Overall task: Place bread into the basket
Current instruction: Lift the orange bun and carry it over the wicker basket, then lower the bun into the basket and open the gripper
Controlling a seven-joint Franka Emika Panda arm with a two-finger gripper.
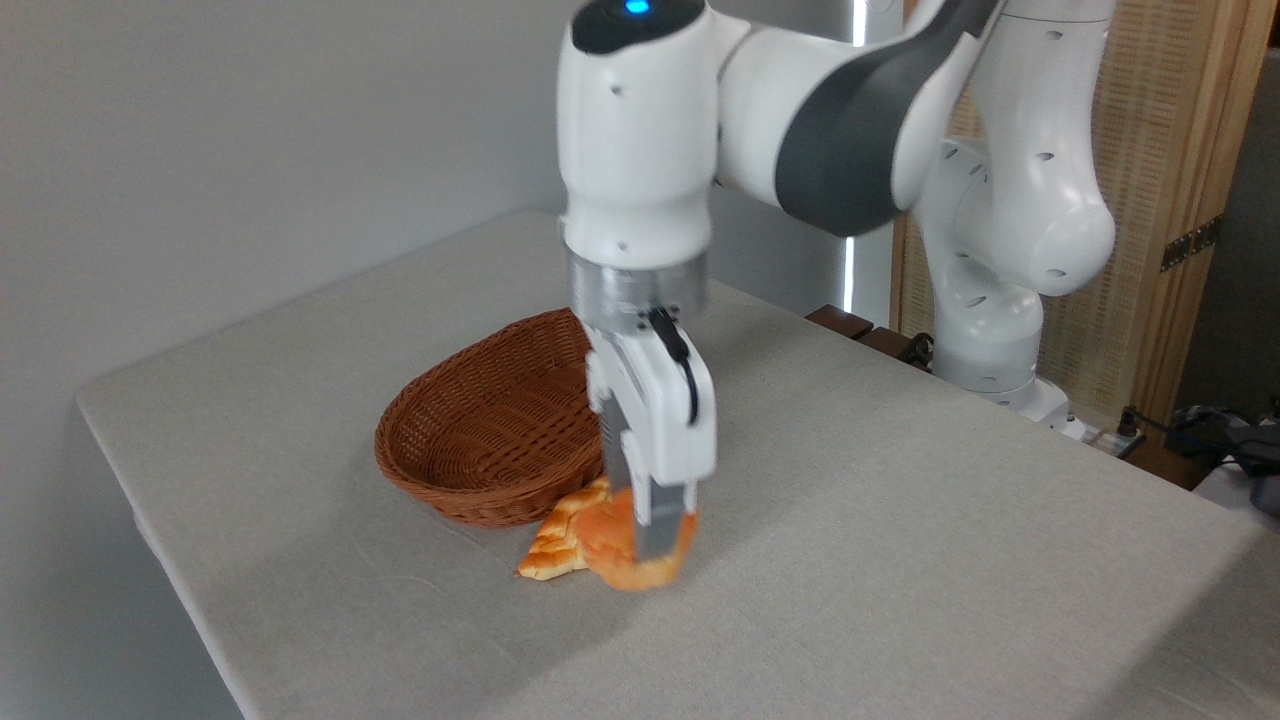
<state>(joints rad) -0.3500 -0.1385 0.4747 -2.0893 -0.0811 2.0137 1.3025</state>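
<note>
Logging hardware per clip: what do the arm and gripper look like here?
The arm has glossy white rounded shells with dark grey joint sections, small dimpled holes, and a blue light on top. A silver ring joins the white boxy gripper; a black cable loops down it. Fingers are grey.

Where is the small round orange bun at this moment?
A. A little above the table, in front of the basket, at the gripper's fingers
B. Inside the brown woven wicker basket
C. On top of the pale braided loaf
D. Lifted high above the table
A. The small round orange bun is held a little above the grey table between the fingers of the gripper, beside the pale braided loaf and outside the brown woven wicker basket.
</note>
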